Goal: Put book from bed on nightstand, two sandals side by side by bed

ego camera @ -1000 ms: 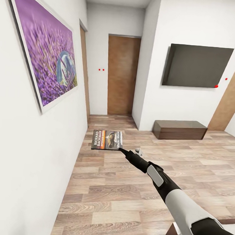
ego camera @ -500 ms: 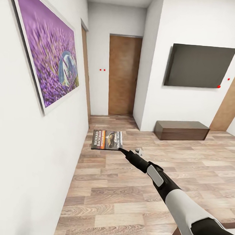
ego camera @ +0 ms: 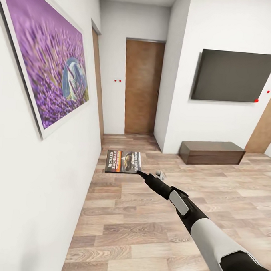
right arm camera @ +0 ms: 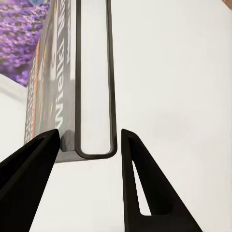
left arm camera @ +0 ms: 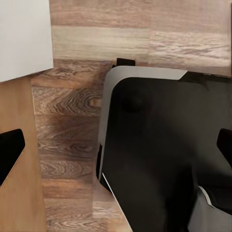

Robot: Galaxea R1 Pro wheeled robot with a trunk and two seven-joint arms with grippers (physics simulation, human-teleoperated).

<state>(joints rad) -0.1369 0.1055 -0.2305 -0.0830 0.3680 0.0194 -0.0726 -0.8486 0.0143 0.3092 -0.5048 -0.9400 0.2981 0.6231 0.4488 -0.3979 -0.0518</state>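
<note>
The book [ego camera: 124, 162], a thin paperback with "RICHARD BACHMAN" on its dark cover, hangs flat above the wood floor near the left wall. My right gripper [ego camera: 140, 173] is shut on its near corner, at the end of the outstretched arm. In the right wrist view the book [right arm camera: 94, 72] stands edge-on between the two black fingers of the right gripper [right arm camera: 89, 136]. My left gripper [left arm camera: 116, 147] is open and empty, with its fingertips far apart over my dark base. The sandals and nightstands are out of view. A pale slab [left arm camera: 24, 38] over brown wood may be the bed's corner.
A lavender painting [ego camera: 51, 62] hangs on the white wall close on the left. A wooden door [ego camera: 141, 85] closes the narrow passage ahead. On the right a dark TV [ego camera: 233, 76] hangs above a low brown cabinet [ego camera: 212, 152]. Plank floor spreads to the right.
The head view has shifted: the painting looms larger and the TV and cabinet slid right. The dark corner at the bottom right has left the view. The arm still holds the book.
</note>
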